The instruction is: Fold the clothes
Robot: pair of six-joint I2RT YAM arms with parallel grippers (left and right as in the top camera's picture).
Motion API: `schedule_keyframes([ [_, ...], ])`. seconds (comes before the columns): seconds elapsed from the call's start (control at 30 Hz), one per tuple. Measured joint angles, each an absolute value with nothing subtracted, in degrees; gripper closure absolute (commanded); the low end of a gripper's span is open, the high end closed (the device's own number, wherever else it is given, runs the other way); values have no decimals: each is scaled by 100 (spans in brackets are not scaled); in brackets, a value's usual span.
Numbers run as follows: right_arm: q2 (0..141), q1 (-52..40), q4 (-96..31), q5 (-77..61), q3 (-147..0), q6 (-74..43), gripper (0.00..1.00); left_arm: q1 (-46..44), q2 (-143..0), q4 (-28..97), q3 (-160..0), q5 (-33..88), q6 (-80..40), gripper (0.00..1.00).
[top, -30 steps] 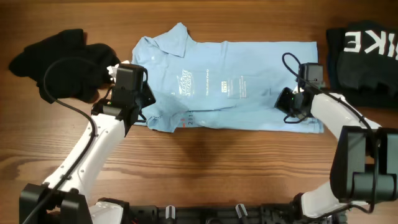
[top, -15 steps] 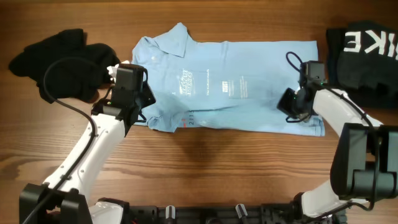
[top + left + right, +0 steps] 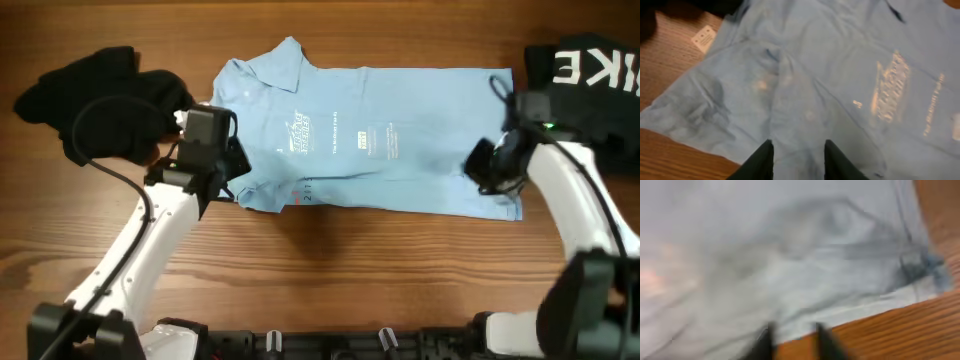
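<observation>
Shirt position: the light blue short-sleeved collared cotton shirt (image 3: 380, 140) is lying flat across the middle of the brown wooden surface (image 3: 330, 270), collar pointing left and hem pointing right, chest print facing up.

Progress: the shirt is showing as a long, fairly even rectangle with no sleeve sticking out, so the lengthwise tidying is probably done. No crosswise fold is showing yet, so bringing collar and hem together is likely what is remaining.

Left arm pose: it is reaching in from the lower left, with the left tool (image 3: 797, 162) sitting over the near edge of the shirt by the sleeve end. Its two dark fingers are standing apart over the cloth, gripping nothing.

Right arm pose: it is bending in from the right, with the right tool (image 3: 795, 342) hanging at the near hem corner. That view is blurring, but the fingers are reading as parted, straddling the shirt's edge.

Surroundings: a black crumpled garment (image 3: 100, 90) is lying just left of the collar, and a black garment with white lettering (image 3: 590, 80) is sitting beyond the hem.
</observation>
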State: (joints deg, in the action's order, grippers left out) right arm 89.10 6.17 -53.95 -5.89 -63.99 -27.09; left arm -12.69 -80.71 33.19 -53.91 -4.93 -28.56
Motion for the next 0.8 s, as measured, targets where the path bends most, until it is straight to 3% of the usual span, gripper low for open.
schedule_keyframes([
  [0.1, 8541, 615, -6027, -860, -7402, -2110, 16, -1269, -8058, 3924, -6361, -209, -2630, 62],
  [0.37, 8943, 617, -6077, -832, -9258, -1260, 15, -1269, -8984, 4794, -9179, -51, -2069, 62],
  [0.53, 9935, 615, -5478, -432, -10145, -1997, 17, -1269, -10488, 4235, -10095, -259, -2764, 67],
  [0.8, 11590, 617, -4613, -97, -10280, -3588, 18, -1269, -11767, 2749, -10245, -574, -4628, 70],
])
